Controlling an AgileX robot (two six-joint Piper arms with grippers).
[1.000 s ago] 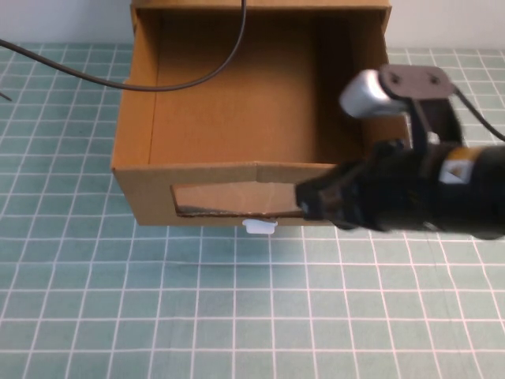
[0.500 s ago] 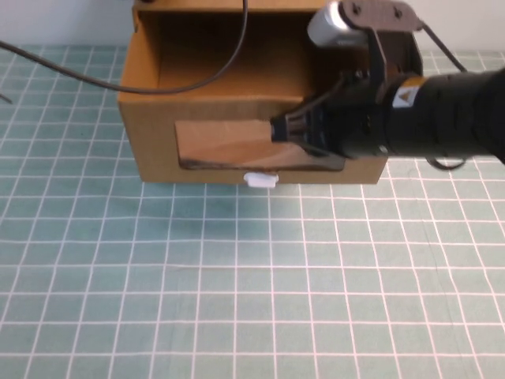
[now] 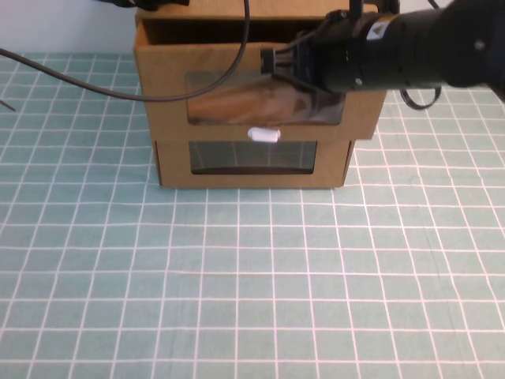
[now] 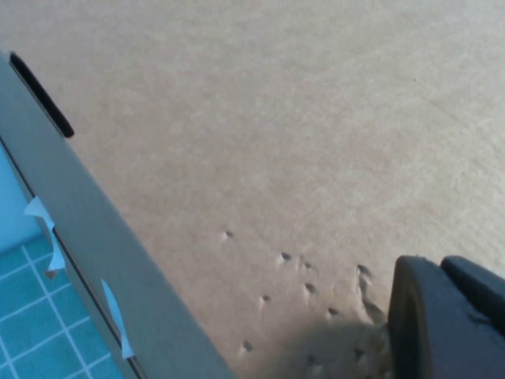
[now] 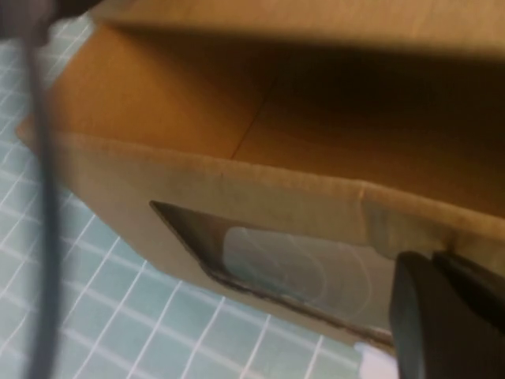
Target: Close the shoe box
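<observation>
Green gridded matting covers the worktop [image 3: 260, 300], and two windowed cardboard boxes stand stacked at its far side. Uppermost is the shoe box [image 3: 170, 95], its drawer nearly pushed in, one small white pull tab [image 3: 264, 135] just under its window. Beneath sits the lower box [image 3: 173, 164]. Pressed against the shoe box front, the right gripper [image 3: 276, 67] shows fingers clenched together. A yellow warning label on that arm is unreadable. Over the shoe box's top hangs the left gripper [image 4: 446, 324]; I cannot tell its fingers' state.

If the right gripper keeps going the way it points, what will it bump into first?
Probably the shoe box itself. The right gripper sits at the drawer's windowed front, near its top edge. The left gripper rests on plain cardboard.
</observation>
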